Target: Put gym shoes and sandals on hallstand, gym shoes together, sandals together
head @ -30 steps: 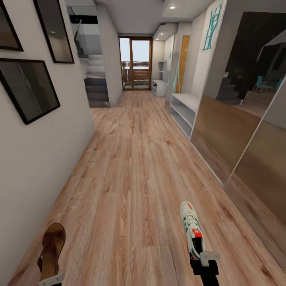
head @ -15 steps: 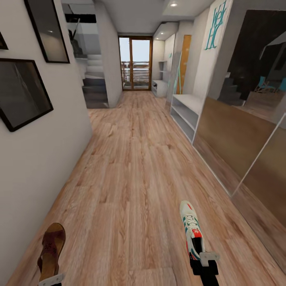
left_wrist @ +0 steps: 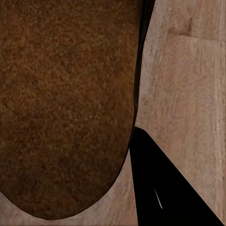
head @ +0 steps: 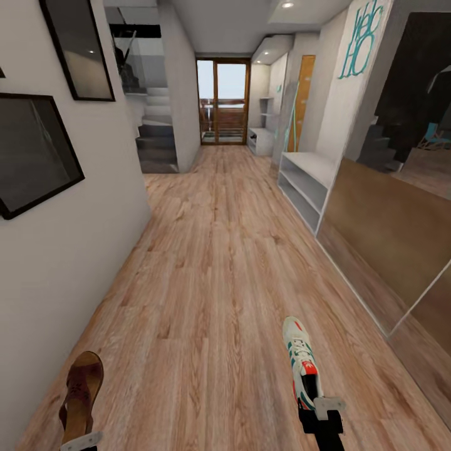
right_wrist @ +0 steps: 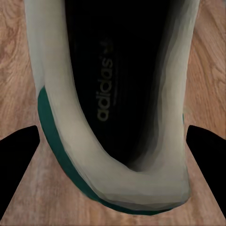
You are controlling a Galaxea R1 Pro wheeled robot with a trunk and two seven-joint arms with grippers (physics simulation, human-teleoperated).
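As we look down the corridor from the head view, we read the scene from left to right; along the left wall hang dark framed pictures (head: 34, 150), and beyond them a staircase (head: 153, 134) rises beside the glazed door (head: 223, 100) at the far end; low on our left, the left gripper (head: 80, 442) sits at the heel of a brown sandal (head: 80, 398), which points away from us above the corridor floor (head: 213, 263); in the left wrist view the sandal's tan footbed (left_wrist: 66, 103) lies close to the camera with one dark finger (left_wrist: 162, 188) just beside its rounded end, so the gripper appears clenched on the sandal, though the contact itself is hidden from us; to the right, the right gripper (head: 321, 407) grasps a cream gym shoe (head: 302, 363) by its heel, toe forward, green stripes and red tongue label facing up; in the right wrist view the gym shoe's (right_wrist: 117, 108) dark opening and branded insole sit between the two dark fingers (right_wrist: 19, 155), one at either side of the heel; farther right, well apart from both carried shoes, the light-grey hallstand (head: 305, 181) stands against the right wall with its open shelves facing the corridor; next to it, nearer to us, run large mirrored panels (head: 401, 213).
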